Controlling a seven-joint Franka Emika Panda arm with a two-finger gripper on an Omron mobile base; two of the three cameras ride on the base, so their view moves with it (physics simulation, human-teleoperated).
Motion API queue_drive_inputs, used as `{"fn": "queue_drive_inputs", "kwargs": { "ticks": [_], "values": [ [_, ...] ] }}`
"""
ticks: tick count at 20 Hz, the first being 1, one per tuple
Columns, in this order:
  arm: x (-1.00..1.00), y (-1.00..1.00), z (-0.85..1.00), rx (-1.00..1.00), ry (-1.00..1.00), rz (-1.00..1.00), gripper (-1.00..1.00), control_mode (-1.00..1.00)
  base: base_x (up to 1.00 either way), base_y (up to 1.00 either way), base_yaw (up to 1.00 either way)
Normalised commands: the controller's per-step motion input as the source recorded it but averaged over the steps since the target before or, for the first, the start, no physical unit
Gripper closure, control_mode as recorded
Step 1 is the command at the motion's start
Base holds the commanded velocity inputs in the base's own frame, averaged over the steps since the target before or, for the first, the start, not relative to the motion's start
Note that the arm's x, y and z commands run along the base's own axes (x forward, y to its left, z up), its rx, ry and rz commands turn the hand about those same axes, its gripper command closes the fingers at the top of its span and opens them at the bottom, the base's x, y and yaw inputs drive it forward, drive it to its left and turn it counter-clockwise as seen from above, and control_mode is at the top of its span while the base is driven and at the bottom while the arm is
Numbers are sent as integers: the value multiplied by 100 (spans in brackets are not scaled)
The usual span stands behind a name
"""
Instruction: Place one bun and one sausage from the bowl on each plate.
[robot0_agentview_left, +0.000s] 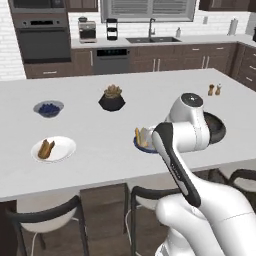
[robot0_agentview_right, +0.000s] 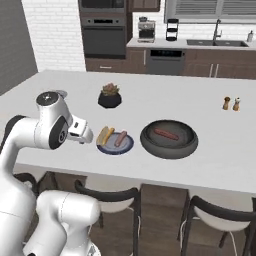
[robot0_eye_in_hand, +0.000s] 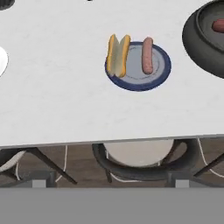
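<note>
On the worktop (robot0_agentview_right: 210, 80) below my hand, the blue-rimmed plate (robot0_eye_in_hand: 157, 76) carries a bun (robot0_eye_in_hand: 118, 54) and a sausage (robot0_eye_in_hand: 148, 55) side by side, long axes parallel, pointing across toward the far edge. The dark bowl (robot0_agentview_right: 169, 145) beside it holds one sausage (robot0_agentview_right: 166, 133) lying crosswise. The white plate (robot0_agentview_left: 62, 150) sits well apart. I cannot tell my tool's state.

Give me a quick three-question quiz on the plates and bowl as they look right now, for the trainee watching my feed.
1. True or false: the blue-rimmed plate holds both a bun and a sausage.
2. What is left in the dark bowl? A) one sausage B) two buns C) nothing
3. Fill in: the white plate carries a bun but no ____.

Key:
1. True; they lie side by side, the bun overhanging the rim.
2. A, a single sausage.
3. sausage; a lone bun shows there.
</note>
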Motion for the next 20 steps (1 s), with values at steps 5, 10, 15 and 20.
{"fn": "queue_drive_inputs", "kwargs": {
  "ticks": [5,10,15,20],
  "values": [
    [0,0,0,0,0,0,-100,100,35,-100,-12],
    [0,0,0,0,0,0,-100,100,66,-100,-17],
    [0,0,0,0,0,0,-100,100,72,-23,-15],
    [0,0,0,0,0,0,-100,100,30,0,0]
  ]
}}
